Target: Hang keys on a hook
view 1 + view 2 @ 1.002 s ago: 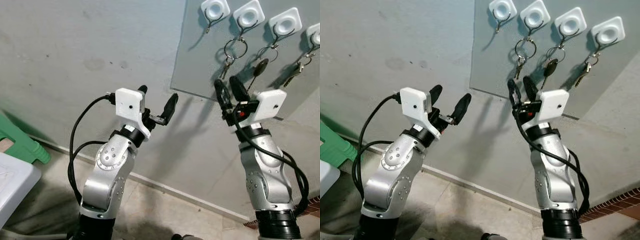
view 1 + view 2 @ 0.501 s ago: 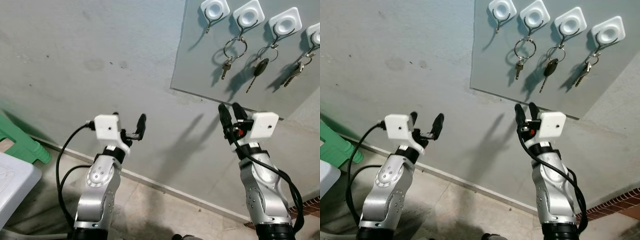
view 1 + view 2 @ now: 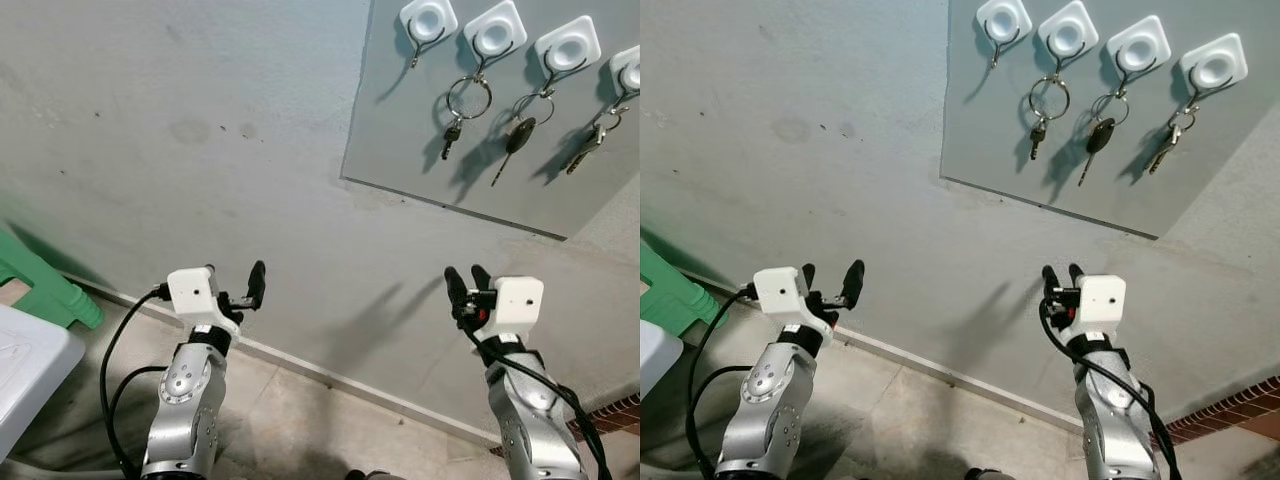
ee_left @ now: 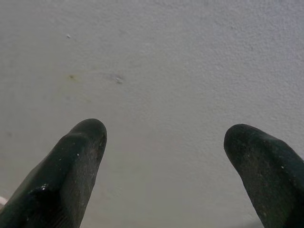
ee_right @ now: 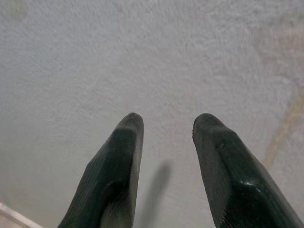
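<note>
A grey panel (image 3: 400, 130) on the wall carries a row of white hooks (image 3: 428, 18). The leftmost hook is bare. A key on a large ring (image 3: 467, 100), a black-headed key (image 3: 515, 135) and a small bunch of keys (image 3: 585, 150) hang from the other three. Far below the panel, my left gripper (image 3: 235, 283) is open and empty, facing bare wall (image 4: 166, 71). My right gripper (image 3: 466, 282) is also low, under the panel, with its fingers (image 5: 126, 152) a little apart and nothing between them.
A green plastic stool (image 3: 40, 285) stands by the wall at the far left, with a white object (image 3: 25, 370) in front of it. A baseboard (image 3: 330, 372) runs along the tiled floor. Brick paving (image 3: 620, 410) shows at the lower right.
Both arms have dropped well down from the panel. A second ago the right gripper was up by the hanging keys; now it is low. The keys still hang as before.
</note>
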You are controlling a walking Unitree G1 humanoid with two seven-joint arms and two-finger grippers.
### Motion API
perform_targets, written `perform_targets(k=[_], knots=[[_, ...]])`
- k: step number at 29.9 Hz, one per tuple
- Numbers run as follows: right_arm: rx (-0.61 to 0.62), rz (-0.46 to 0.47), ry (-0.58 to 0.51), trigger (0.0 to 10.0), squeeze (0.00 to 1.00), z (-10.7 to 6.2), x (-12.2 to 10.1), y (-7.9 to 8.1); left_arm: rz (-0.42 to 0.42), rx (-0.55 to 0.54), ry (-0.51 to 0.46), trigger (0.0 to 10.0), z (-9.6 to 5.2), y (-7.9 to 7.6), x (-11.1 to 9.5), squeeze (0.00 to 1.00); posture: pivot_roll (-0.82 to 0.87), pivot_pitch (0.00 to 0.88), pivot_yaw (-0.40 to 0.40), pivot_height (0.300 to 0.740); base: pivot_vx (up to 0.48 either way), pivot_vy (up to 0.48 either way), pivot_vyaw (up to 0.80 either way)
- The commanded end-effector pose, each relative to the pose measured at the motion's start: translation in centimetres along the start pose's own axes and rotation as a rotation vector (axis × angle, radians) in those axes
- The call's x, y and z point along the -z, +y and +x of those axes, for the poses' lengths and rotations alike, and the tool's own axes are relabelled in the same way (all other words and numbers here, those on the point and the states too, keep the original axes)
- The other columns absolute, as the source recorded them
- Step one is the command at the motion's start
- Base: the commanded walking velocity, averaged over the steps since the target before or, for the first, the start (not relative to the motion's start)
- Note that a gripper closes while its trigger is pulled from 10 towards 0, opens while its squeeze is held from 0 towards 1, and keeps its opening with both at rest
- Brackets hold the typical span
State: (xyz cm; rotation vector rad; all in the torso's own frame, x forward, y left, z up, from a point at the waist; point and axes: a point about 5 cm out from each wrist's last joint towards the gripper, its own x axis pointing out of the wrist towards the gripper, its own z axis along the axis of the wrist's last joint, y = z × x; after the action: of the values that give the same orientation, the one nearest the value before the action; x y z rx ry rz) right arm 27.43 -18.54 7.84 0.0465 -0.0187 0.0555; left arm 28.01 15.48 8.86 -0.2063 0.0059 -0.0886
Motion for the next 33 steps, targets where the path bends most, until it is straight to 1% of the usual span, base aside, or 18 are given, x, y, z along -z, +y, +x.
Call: perform_targets(k=[1,8,17,19,22,33], knots=[[0.015,-0.001,-0.002,10.0,0.00,-0.1,0.2,-0.2,0.004,-0.002,0.006,10.0,0.0,0.2,0.4,0.00,-0.01,0.070,-0.028,0.740,0.000,0.000,0.00],[0.014,0.021,-0.021,10.0,0.00,0.1,0.3,0.4,0.012,0.018,-0.005,10.0,0.5,0.3,0.0,0.00,0.00,0.051,0.009,0.740,0.000,0.000,0.00],[0.031,0.039,-0.034,10.0,0.00,0.0,0.5,0.6,0.018,0.043,-0.005,10.0,1.1,0.2,-0.3,0.00,-0.01,0.041,0.045,0.740,0.000,0.000,0.00],[0.035,0.040,-0.033,10.0,0.00,-0.2,0.7,0.6,0.007,0.052,-0.009,10.0,1.2,0.1,-0.4,0.00,-0.01,0.041,0.050,0.740,0.000,0.000,0.00],[0.035,0.043,-0.034,10.0,0.00,-0.3,0.7,0.7,0.023,0.059,-0.006,10.0,1.3,0.1,-0.4,0.00,-0.01,0.046,0.060,0.740,0.000,0.000,0.00],[0.047,0.055,-0.027,10.0,0.00,-0.7,1.2,0.6,0.036,0.078,-0.006,10.0,1.1,0.3,-0.8,0.00,0.00,0.058,0.079,0.740,0.000,0.000,0.00]])
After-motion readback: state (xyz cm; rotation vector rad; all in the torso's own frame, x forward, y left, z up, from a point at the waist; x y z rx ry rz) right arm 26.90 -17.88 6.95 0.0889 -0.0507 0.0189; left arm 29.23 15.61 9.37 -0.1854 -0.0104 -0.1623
